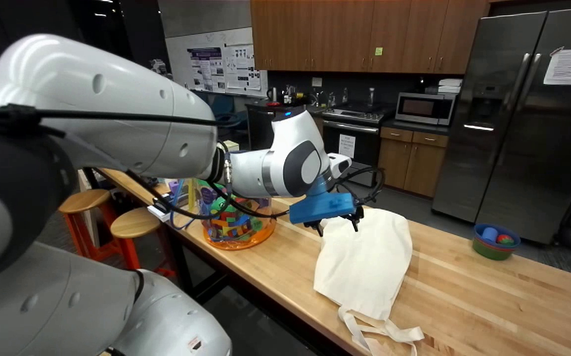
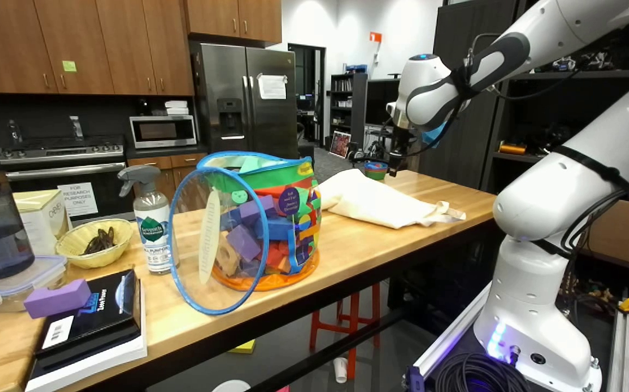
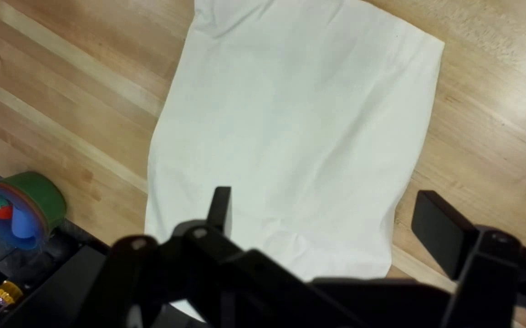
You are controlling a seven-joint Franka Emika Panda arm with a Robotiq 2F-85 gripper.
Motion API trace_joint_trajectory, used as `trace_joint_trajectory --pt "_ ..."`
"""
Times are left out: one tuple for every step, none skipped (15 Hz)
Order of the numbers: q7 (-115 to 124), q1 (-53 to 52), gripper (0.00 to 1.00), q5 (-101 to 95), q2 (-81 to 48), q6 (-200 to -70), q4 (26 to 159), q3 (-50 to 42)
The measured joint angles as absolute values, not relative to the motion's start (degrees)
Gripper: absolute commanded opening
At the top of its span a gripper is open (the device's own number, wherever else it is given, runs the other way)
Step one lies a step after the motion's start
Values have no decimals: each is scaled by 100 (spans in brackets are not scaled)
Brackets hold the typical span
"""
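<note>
The gripper [image 3: 323, 200] hangs above the cream cloth tote bag [image 1: 364, 262], fingers [image 3: 445, 233] spread wide and holding nothing — the bag lies rumpled on the butcher-block table [image 1: 473, 296], straps [image 1: 404, 334] trailing, ungrasped and unlifted as far as I can see.

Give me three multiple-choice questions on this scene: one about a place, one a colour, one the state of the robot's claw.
1. Where does the cream cloth lie?
A) on a stool
B) on the wooden table
C) in the oven

2. What colour is the base of the toy bag?
A) orange
B) black
C) white

3. How is the gripper?
A) shut
B) holding a spoon
C) open

1 B: both exterior views show it there.
2 A: it shows orange in both exterior views.
3 C: its fingers stand apart in the wrist view.
</note>
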State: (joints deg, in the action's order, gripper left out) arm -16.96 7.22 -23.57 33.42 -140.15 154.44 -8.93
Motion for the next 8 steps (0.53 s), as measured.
trace_joint_trajectory --pt "-1696 748 100 -2357 3184 -14144 15442 -897" --pt "-1694 779 100 -2354 3019 -14267 15442 -906" --pt "-1691 815 100 -2349 2852 -14379 15442 -917" --pt "-1682 856 100 -2348 2684 -14477 15442 -930" --pt "-1664 907 100 -2348 2516 -14565 15442 -941" --pt "-1650 966 100 -2349 2363 -14636 15441 -950" --pt "-1645 1031 100 -2349 2219 -14691 15440 -955" --pt "-1643 1091 100 -2351 2099 -14729 15439 -957"
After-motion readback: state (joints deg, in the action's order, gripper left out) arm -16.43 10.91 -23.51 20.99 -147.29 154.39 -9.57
